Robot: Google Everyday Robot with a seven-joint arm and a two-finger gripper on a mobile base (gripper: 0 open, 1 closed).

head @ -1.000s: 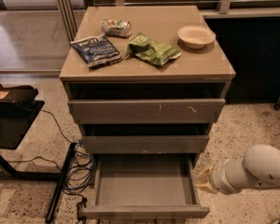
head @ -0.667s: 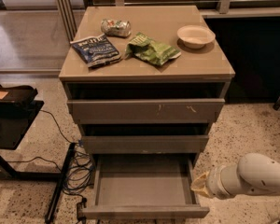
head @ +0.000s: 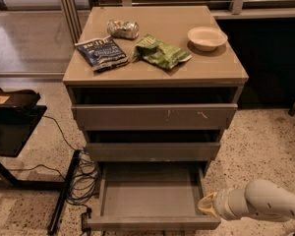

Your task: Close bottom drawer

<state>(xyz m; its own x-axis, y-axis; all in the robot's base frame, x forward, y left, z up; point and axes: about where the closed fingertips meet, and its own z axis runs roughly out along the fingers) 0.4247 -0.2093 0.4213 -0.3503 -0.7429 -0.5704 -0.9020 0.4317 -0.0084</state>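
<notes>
Speckled stone flooring [head: 265, 151] is filling the frame around a grey-taupe cabinet [head: 76, 111], and that cabinet is dominating the shot. Its tabletop [head: 162, 75] is carrying a few snacks. Beneath it, the scratched top drawer [head: 152, 117] and the middle drawer [head: 152, 151] are sitting stacked.

Now the one that matters: the bottom drawer [head: 150, 195] is standing pulled well out at floor level, with its smooth grey tray on show and its plain front facing the camera. A white arm [head: 265, 203] is reaching in from the lower right. The hand [head: 206, 206] at its tip is sitting just beside the drawer's right front corner, possibly touching it, though the view there is too poor to be sure. I cannot tell whether the hand is released or clenched.

To my eye this is the approach step, with the push not yet made. The next move is calling for the hand to get squarely onto that flat front, nearer the middle than the corner. From there it should be driving straight toward the cabinet so the drawer is not skewing on its runners.

Up top, a blue bag [head: 102, 53], a green bag [head: 160, 52], a white bowl [head: 207, 37] and a crushed can [head: 123, 28] are lying well apart from the action.
</notes>
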